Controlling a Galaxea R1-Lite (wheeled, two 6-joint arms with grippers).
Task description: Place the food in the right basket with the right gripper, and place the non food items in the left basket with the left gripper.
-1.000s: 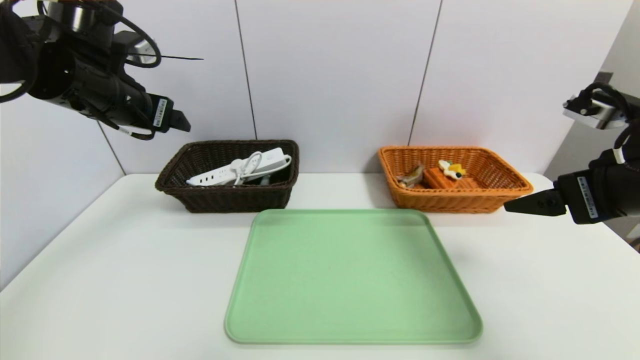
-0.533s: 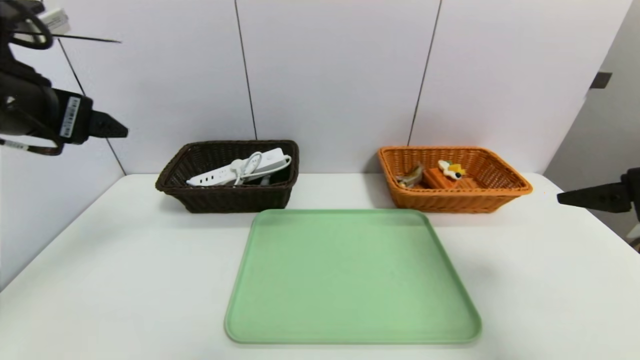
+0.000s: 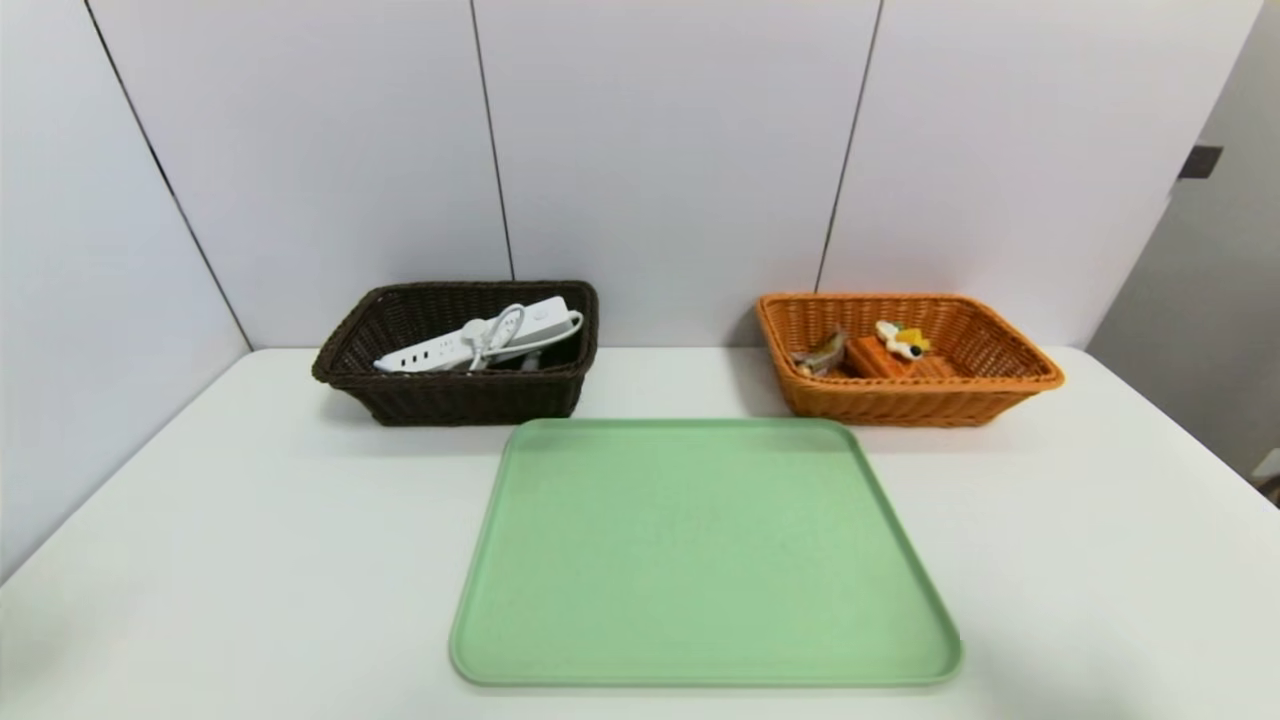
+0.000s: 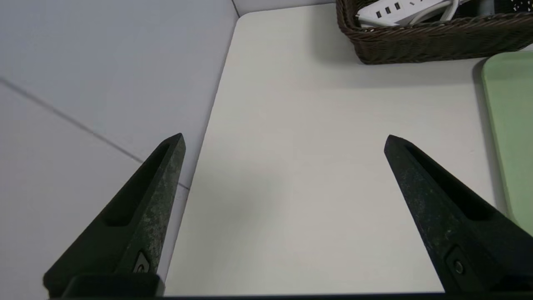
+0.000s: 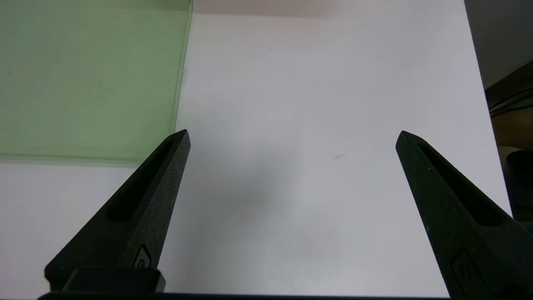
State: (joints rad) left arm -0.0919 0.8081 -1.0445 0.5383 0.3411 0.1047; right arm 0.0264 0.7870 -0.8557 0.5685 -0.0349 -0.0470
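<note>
The left gripper (image 4: 285,142) hangs over the left side of the table (image 3: 300,560), its fingers spread wide with nothing between them. The right gripper (image 5: 295,137) is over the table's right side, beyond the right edge of the green tray (image 3: 705,550), likewise wide open and holding nothing. The tray lies bare between the two sides

Past the tray's far left corner, near the table's far edge, sits the dark brown basket (image 3: 480,400). The power strip (image 3: 430,352) leans inside it, one end raised towards the right rim, its white cord (image 3: 577,322) looped on top. I judge it stiff, smooth and fairly heavy; the middle of the body is the place to grip, since the cord would swing or snag. A grey piece (image 3: 530,362) shows beside it, perhaps the peeler's handle; I cannot make out a pen

Past the tray's far right corner is the orange basket (image 3: 900,405), with the cake wedge (image 3: 878,358) and wrapped snack (image 3: 825,355) inside. The wedge looks light and perhaps soft, best taken low by its sides, clear of the topping; the snack's wrapper may slip, so hold it gently round the middle. The sorting looks finished, with no further pick called for
</note>
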